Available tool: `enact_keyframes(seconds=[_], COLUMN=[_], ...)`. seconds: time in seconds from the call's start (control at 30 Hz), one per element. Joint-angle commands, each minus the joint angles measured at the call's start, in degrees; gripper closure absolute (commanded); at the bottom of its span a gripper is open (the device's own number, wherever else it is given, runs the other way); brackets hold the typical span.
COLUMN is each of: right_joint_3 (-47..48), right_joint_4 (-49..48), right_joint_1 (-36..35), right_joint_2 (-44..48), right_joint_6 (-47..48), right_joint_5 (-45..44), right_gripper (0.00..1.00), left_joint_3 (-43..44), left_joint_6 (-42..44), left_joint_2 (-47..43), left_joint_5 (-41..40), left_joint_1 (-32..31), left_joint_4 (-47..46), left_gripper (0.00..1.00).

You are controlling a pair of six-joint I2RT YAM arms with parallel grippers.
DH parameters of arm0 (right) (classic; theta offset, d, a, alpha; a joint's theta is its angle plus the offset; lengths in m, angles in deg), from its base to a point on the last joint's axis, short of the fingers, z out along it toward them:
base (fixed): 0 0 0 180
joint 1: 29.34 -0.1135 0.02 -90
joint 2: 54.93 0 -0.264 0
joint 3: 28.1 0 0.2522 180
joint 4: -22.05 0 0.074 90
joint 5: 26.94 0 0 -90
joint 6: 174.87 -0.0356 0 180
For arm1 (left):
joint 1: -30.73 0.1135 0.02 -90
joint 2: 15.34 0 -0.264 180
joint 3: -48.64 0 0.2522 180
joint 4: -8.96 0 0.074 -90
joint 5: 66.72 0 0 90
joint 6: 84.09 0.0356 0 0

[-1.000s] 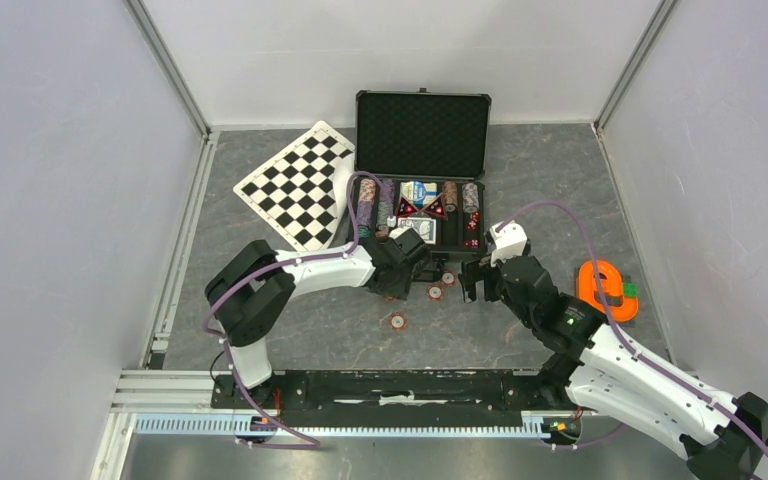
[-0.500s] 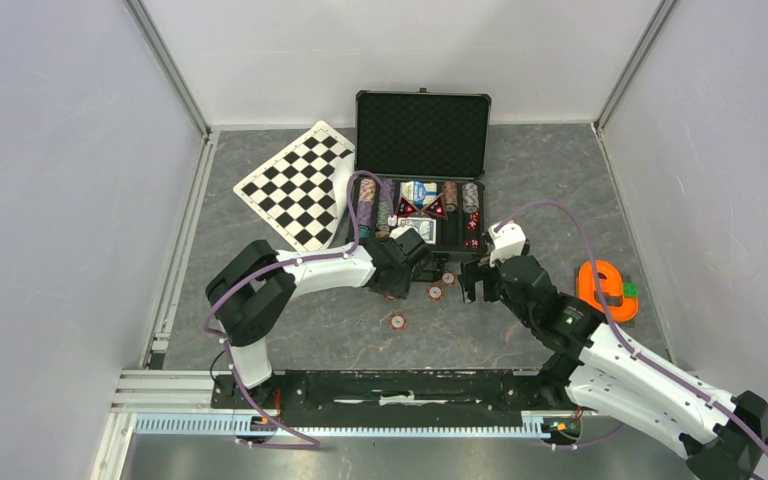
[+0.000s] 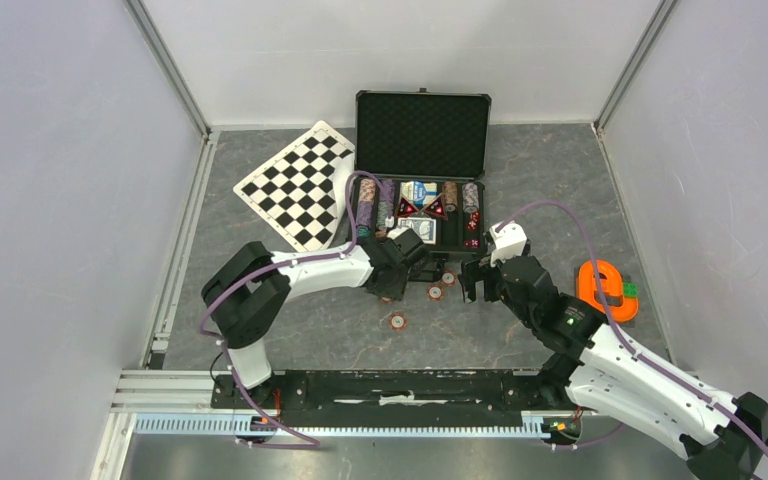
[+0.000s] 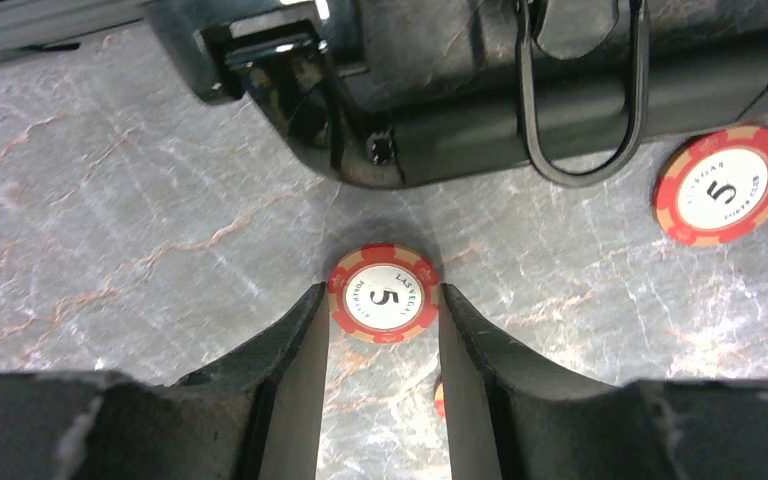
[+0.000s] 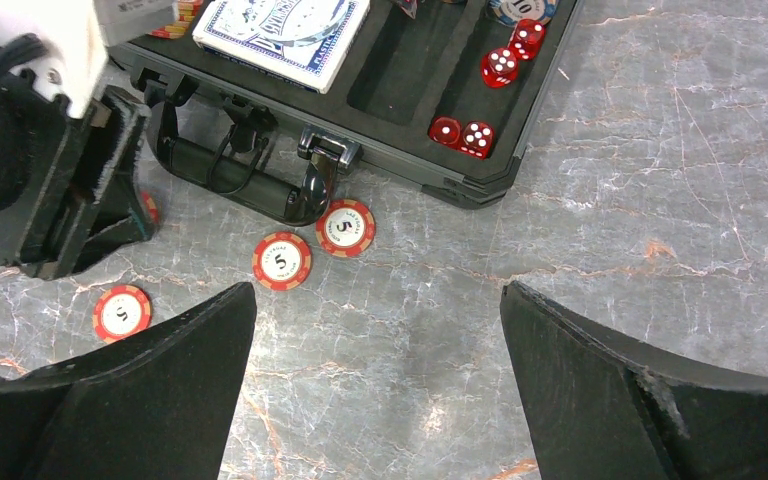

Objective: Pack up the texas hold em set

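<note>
The black case (image 3: 422,135) lies open at the back, its foam tray holding chips, a card deck (image 5: 282,28) and red dice (image 5: 463,135). My left gripper (image 4: 383,300) is down on the floor just in front of the case handle (image 4: 580,110). Its fingertips touch both sides of a red "5" poker chip (image 4: 383,295). Another chip (image 4: 726,184) lies to its right. My right gripper (image 5: 378,300) hangs wide open over bare floor, with nothing between its fingers. Three loose chips lie ahead of it (image 5: 281,261) (image 5: 347,227) (image 5: 122,312).
A black-and-white checkered board (image 3: 300,185) lies left of the case. An orange tape-like object (image 3: 608,290) sits at the right, beside my right arm. Grey walls close in the sides and back. Both grippers work close together in front of the case.
The left jaws have narrowed slightly onto the chip. The right arm has not moved.
</note>
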Motion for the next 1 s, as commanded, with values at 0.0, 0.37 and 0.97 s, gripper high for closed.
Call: enact_keyframes(seconds=[0.0, 0.37, 0.97], right_joint_3=[0.3, 0.1, 0.8], right_joint_4=[-1.1, -1.1, -0.7], right_joint_1=[0.1, 0.2, 0.2], right_joint_2=[0.6, 0.8, 0.5], right_joint_6=[-0.2, -0.2, -0.3], right_joint_5=[-0.2, -0.1, -0.5], right_gripper=[0.02, 0.02, 0.01], left_joint_3=[2.8, 6.9, 19.9], left_joint_6=[0.4, 4.8, 13.1], left_joint_2=[-5.8, -11.1, -1.9], left_joint_5=[-0.7, -0.4, 5.1], left_joint_1=[0.1, 5.6, 16.2], left_joint_4=[3.3, 6.3, 5.5], left_gripper=[0.68, 0.67, 0.66])
